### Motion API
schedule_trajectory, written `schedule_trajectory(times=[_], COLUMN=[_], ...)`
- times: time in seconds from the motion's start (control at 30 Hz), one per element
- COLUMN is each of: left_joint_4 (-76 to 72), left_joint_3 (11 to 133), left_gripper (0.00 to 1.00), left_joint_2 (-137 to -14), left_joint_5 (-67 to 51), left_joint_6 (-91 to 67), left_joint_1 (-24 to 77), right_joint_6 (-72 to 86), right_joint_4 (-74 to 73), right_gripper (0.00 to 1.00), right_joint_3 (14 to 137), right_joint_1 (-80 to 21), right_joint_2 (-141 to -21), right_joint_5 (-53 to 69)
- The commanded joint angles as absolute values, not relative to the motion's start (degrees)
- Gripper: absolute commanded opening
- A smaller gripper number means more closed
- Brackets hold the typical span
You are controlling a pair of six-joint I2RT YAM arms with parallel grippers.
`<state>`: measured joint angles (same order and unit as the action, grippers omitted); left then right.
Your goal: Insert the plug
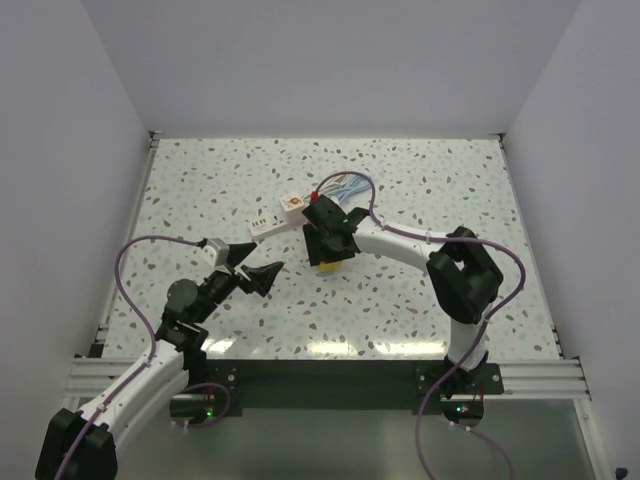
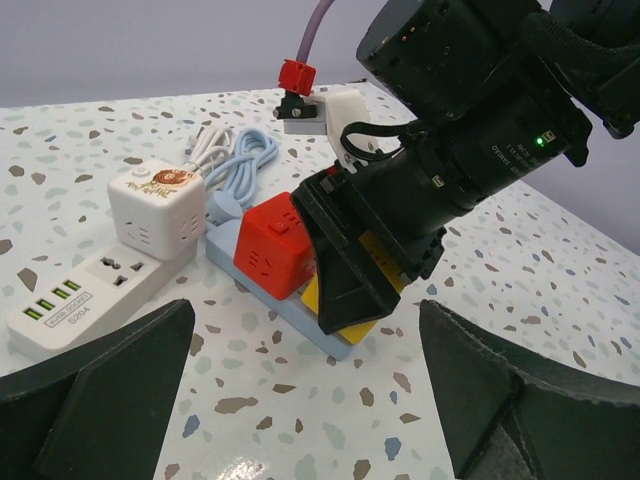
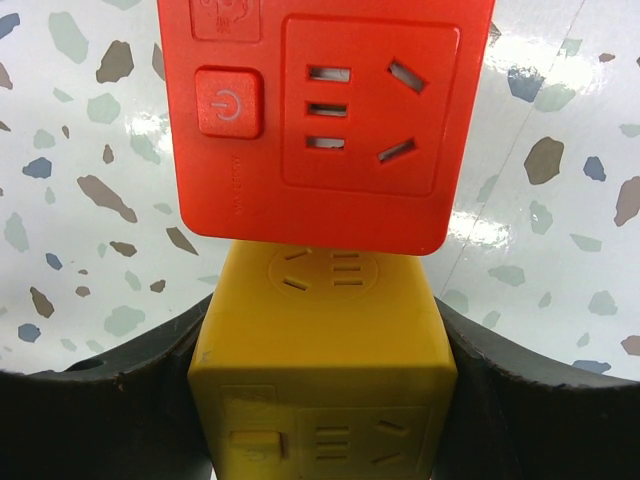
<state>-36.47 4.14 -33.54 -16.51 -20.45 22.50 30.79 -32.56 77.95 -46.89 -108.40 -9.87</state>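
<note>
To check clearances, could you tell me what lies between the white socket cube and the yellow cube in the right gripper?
The red socket cube sits between the white cube and the yellow cube, clearest in the left wrist view.

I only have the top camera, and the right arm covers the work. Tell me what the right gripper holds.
Observer: The right gripper is shut on a yellow socket cube, clamped on both sides.
Operator: Give me what's ahead of it.
Observer: A red socket cube, no gap showing between them.
Operator: Now the left gripper.
Observer: The left gripper is open and empty. Its camera shows the red socket cube sitting on a pale blue strip.
</note>
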Motion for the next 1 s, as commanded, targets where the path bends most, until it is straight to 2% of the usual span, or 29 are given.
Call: schedule_trajectory(times=[0.0,0.5,0.97], left_joint_4=[-38.06,-37.88,-37.18], left_joint_3=[4.22,4.22,4.31], left_gripper=[1.00,1.00,1.00], left_joint_2=[-33.14,-33.49,-33.05], left_joint_5=[-16.96,-16.52,-15.91], left_joint_6=[-20.92,-20.83,-20.66], left_joint_1=[21.89,21.97,21.97], right_joint_6=[30.50,32.26,31.29], right_joint_4=[-40.52,-35.07,-26.55], right_gripper=[0.00,0.00,0.00], right_joint_3=[77.69,74.10,69.00], right_joint_1=[-47.98,-51.33,-51.06], right_joint_2=[-112.32,-115.93,-119.62], right_joint_5=[-14.85,-17.32,-11.43])
